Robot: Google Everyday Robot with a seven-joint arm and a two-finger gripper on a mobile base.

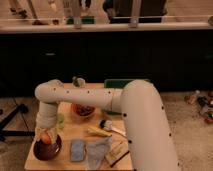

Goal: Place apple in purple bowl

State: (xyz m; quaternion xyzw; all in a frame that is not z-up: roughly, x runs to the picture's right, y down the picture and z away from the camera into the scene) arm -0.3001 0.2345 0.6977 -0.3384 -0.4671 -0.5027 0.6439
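Observation:
The purple bowl (47,150) sits at the front left corner of the wooden table (70,127). My gripper (45,137) hangs right over it, at the end of the white arm that reaches over from the right and bends down at the left. The small orange-red apple (46,138) is between the fingers, just above the bowl's inside. The bowl's far rim is hidden behind the gripper.
An orange-red bowl (83,110) with dark contents stands mid-table. A long yellow item (98,132) and a brush (111,127) lie to the right. A grey-blue sponge (77,150) and a crumpled cloth (99,153) lie at the front. A green tray (116,83) is at the back.

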